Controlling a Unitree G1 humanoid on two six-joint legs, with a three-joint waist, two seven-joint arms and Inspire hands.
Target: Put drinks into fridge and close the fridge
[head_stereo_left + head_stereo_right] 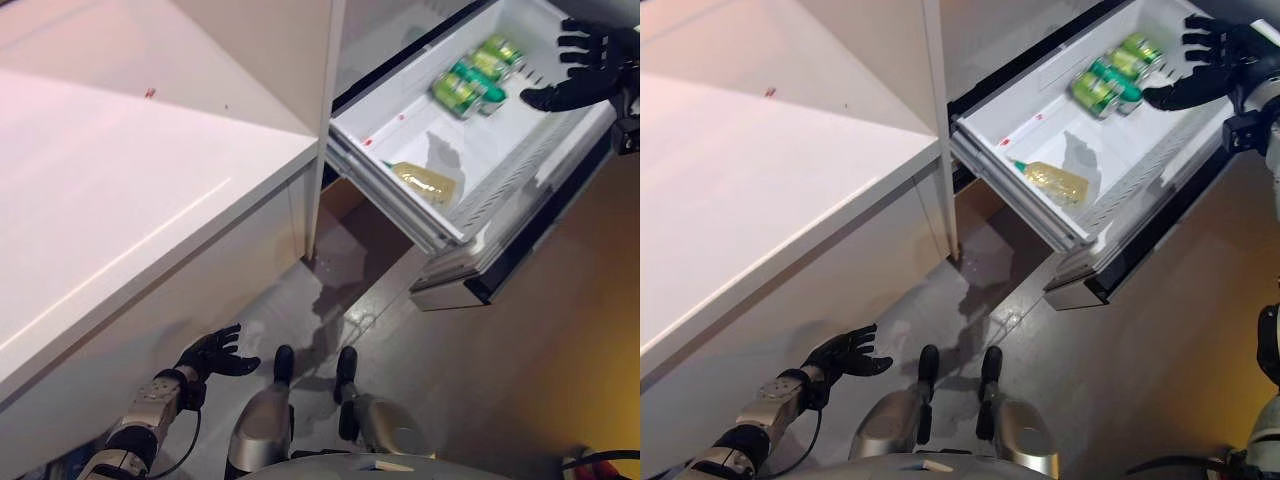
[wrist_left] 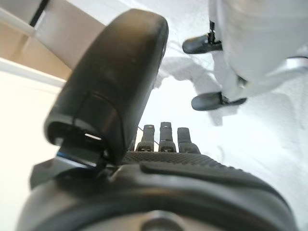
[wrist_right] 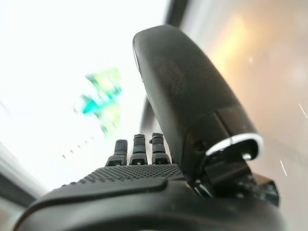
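Observation:
The white fridge drawer (image 1: 395, 128) stands pulled out at the upper right. Inside it lie several green cans (image 1: 475, 74) at the far end and a clear bottle of yellowish drink (image 1: 428, 181) nearer the front. My right hand (image 1: 580, 68) hovers over the drawer's far right edge, just past the cans, open with fingers spread and holding nothing. In the right wrist view the green cans (image 3: 102, 98) show as a blur beyond the straight fingers (image 3: 137, 149). My left hand (image 1: 212, 354) hangs low near the floor beside the white counter, open and empty.
A white counter (image 1: 120, 180) fills the left side, its corner close to the drawer. A brown cavity (image 1: 350, 205) opens below the drawer. The drawer's dark-edged front panel (image 1: 520, 240) juts out over the grey floor (image 1: 320, 310).

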